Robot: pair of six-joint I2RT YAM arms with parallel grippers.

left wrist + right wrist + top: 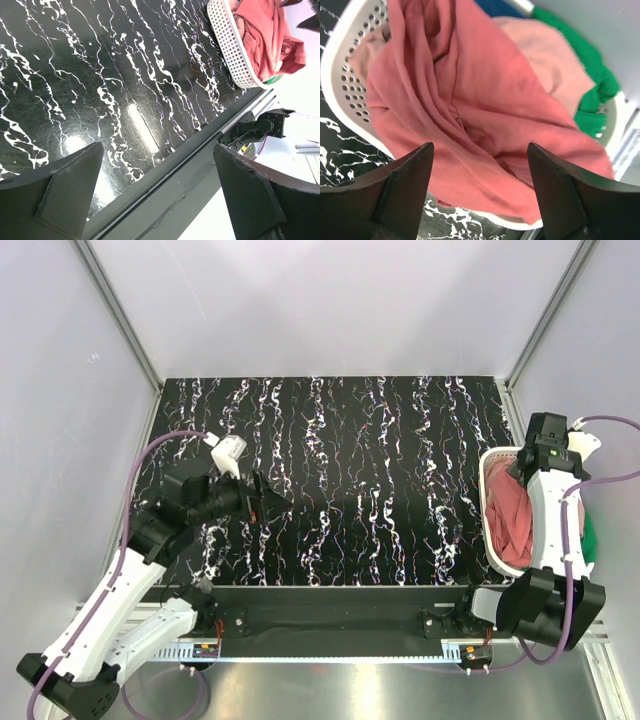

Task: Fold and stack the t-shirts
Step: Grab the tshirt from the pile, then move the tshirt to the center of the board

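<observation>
Task barely begun: nothing folded, nothing stacked.
The right fingers [402,187] hang spread and empty just above the crumpled coral-red cloth t-shirt [470,100], which tops the dusty pink t-shirt [545,65], green t-shirt [592,85] and dark blue t-shirt [495,6] in the white perforated plastic basket [340,75] at the right. The left fingers [65,190], spread too, hover over the glossy black white-veined worktop [350,470], boxed by pale grey walls [330,300].

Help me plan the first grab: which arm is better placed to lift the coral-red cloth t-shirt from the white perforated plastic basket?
Right. The right gripper hangs open above the coral-red t-shirt in the basket; the left gripper, open, is across the table.
</observation>
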